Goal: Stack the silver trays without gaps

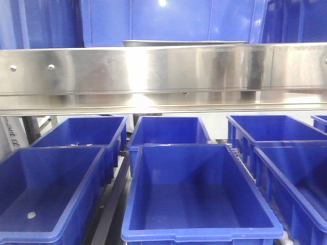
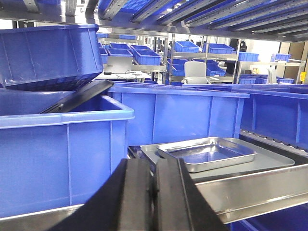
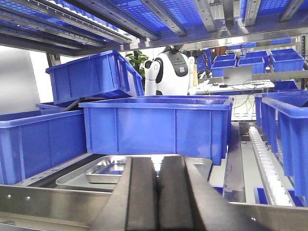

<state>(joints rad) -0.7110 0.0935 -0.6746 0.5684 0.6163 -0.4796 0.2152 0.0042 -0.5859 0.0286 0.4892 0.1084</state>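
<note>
Blue bins (image 1: 199, 196) are packed all over the shelving, with a long steel rail (image 1: 163, 71) run across the front of the shelf, probably to stop things sliding off. Just past that rail, ahead of both sets of jaws, a big flat tray (image 2: 269, 161) is laid on the shelf and a smaller silver tray (image 2: 207, 153) is set inside it, apparently seated flat, though any gap can't be judged from here. The same pair is seen from the right wrist (image 3: 103, 171), ahead and to the left. The left gripper (image 2: 155, 192) and right gripper (image 3: 158, 192) are both clenched with nothing grasped, held back behind the rail.
</note>
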